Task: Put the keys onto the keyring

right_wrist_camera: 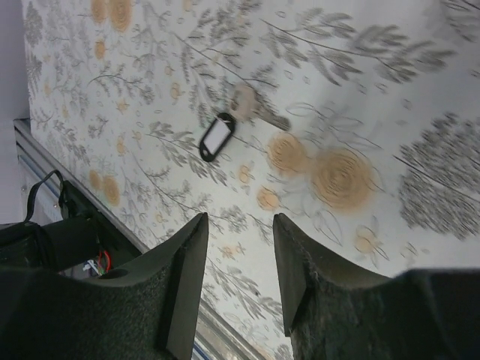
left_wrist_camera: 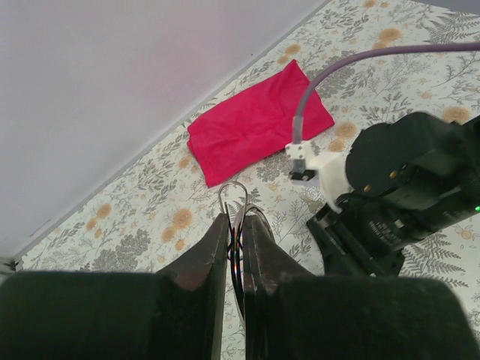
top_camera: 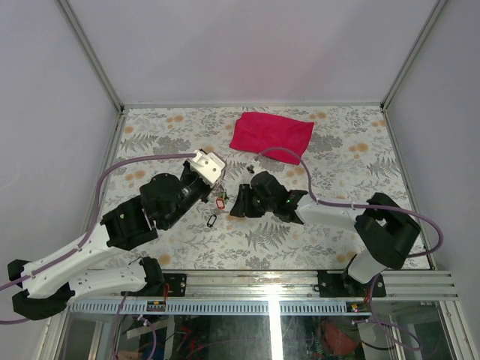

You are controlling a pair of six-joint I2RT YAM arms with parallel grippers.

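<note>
The left gripper [left_wrist_camera: 235, 225] is clamped on the keyring [left_wrist_camera: 234, 196]; the thin wire loop stands up past its fingertips, on the near side of the red cloth [left_wrist_camera: 255, 124]. The right gripper [right_wrist_camera: 236, 251] hovers over the table [right_wrist_camera: 390, 90] with its jaws apart, holding nothing; a black-tagged key [right_wrist_camera: 216, 136] lies flat on the table just beyond its fingers. In the top view a red-tagged key [top_camera: 220, 202] shows between the two grippers; whether it rests on the table cannot be told.
</note>
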